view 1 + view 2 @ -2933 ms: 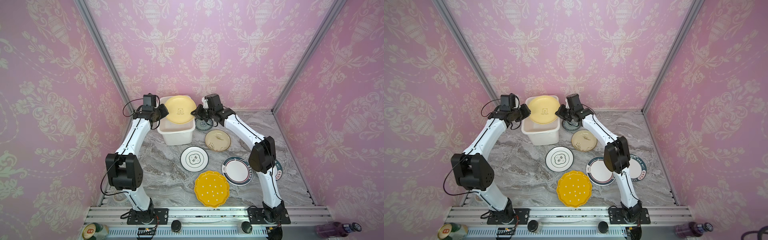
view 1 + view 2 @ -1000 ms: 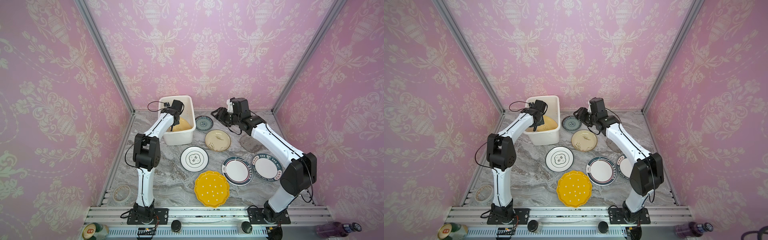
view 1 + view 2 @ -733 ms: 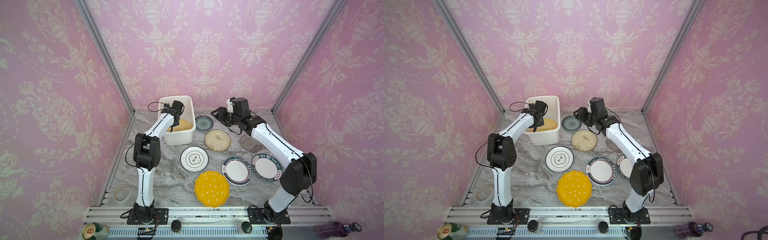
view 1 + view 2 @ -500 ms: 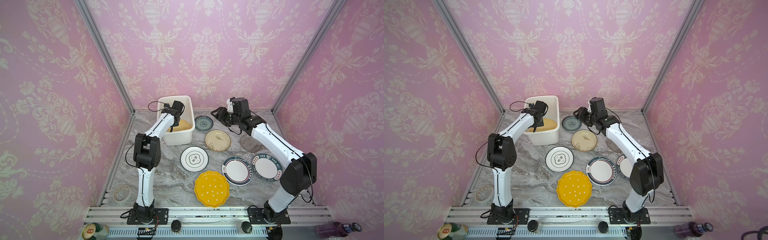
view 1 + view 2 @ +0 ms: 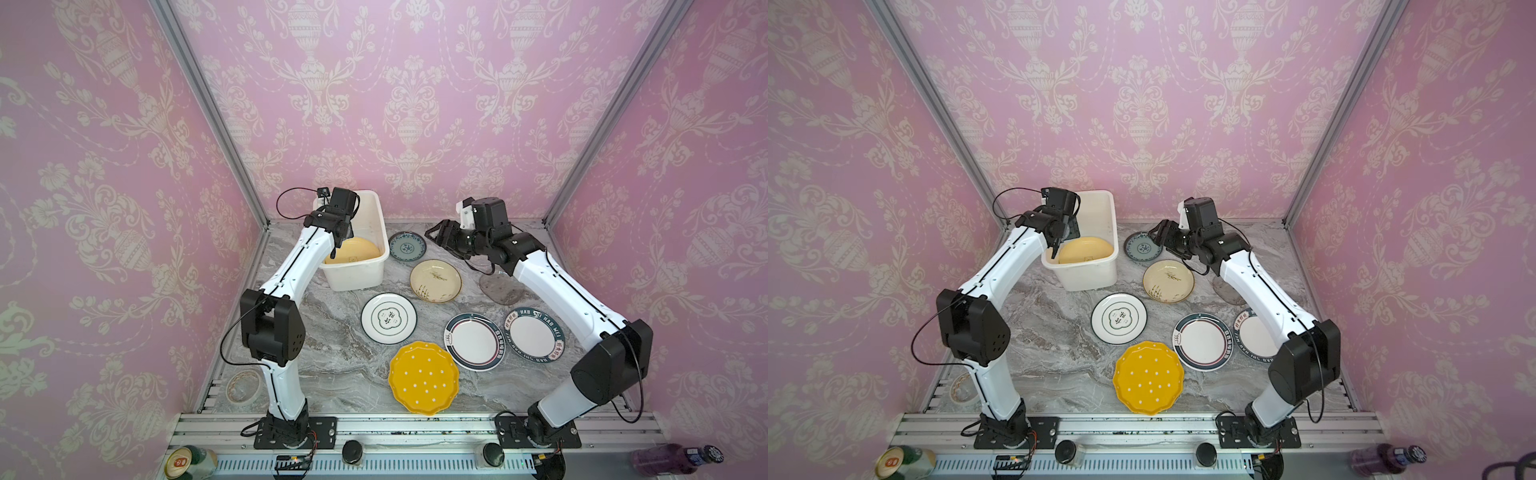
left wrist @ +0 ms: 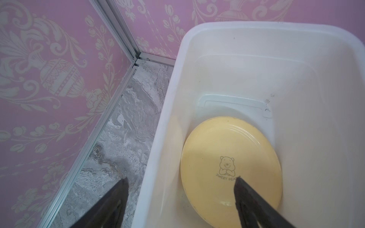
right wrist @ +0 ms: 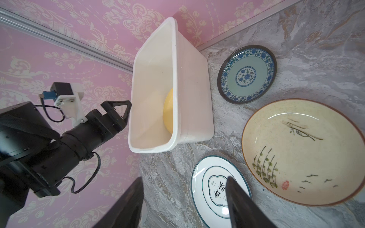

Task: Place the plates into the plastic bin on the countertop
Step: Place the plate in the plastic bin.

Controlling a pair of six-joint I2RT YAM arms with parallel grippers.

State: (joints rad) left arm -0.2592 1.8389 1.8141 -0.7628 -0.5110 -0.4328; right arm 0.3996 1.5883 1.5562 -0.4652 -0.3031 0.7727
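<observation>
1. Fingers of the left gripper: apart, empty, above a long wall of the plastic bin.
2. Right gripper: fingers apart, empty, above the countertop.
3. Pale yellow plate: inside the bin, at its end nearer the arm bases.
4. Teal plate and cream plate: flat on the countertop beside the bin.

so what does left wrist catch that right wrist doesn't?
Left wrist only: the bear print on the yellow plate, and the floor of the bin.
Right wrist only: the teal plate, cream plate and white dark-rimmed plate lying on the countertop, plus the left arm beside the bin.
Both: bin, yellow plate inside it, countertop, pink wallpaper.
</observation>
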